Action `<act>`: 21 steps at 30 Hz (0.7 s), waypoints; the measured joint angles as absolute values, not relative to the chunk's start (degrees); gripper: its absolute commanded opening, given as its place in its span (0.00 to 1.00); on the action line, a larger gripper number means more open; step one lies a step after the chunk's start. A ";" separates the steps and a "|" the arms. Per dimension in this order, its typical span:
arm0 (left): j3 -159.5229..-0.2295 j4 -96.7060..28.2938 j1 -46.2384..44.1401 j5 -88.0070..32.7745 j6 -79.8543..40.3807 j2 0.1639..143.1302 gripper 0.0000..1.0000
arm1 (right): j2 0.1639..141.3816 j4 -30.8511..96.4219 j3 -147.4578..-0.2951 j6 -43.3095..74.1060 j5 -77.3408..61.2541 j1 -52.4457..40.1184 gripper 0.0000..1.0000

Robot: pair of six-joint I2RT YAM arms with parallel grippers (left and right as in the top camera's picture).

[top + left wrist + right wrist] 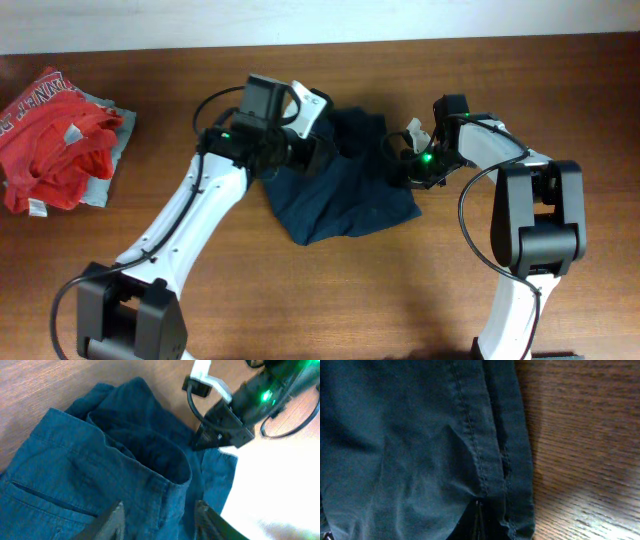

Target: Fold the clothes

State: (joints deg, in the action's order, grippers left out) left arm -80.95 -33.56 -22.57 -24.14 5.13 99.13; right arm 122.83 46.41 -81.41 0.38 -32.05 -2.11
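Note:
The clothes are a dark navy garment lying crumpled in the middle of the table. My left gripper hovers over its upper left part. In the left wrist view this gripper stands open, its fingers spread above the waistband fold of the clothes. My right gripper sits at the garment's right edge. In the right wrist view it is shut, pinching the fabric beside a stitched seam of the clothes. The left wrist view also shows the right gripper at that edge.
A red printed garment lies on a light grey one at the table's far left. The wooden table ends at a white wall along the back. A black cable loops beside the right arm.

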 measured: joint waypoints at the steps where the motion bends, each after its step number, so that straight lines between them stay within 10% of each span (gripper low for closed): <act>1: -81.41 -34.54 -23.79 -22.26 6.72 99.13 0.51 | 122.83 46.41 -81.41 0.43 -32.08 -2.11 0.04; 15: -82.35 -35.70 -29.93 -8.97 12.88 106.80 0.52 | 122.83 46.39 -81.41 0.38 -32.08 -2.11 0.04; 21: -82.37 -31.55 -30.06 -7.92 13.23 107.74 0.04 | 122.83 46.39 -81.41 0.40 -32.08 -2.11 0.04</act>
State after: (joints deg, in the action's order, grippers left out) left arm -82.37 -31.55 -30.06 -7.92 13.23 107.74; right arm 122.83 46.39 -81.41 0.40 -32.08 -2.11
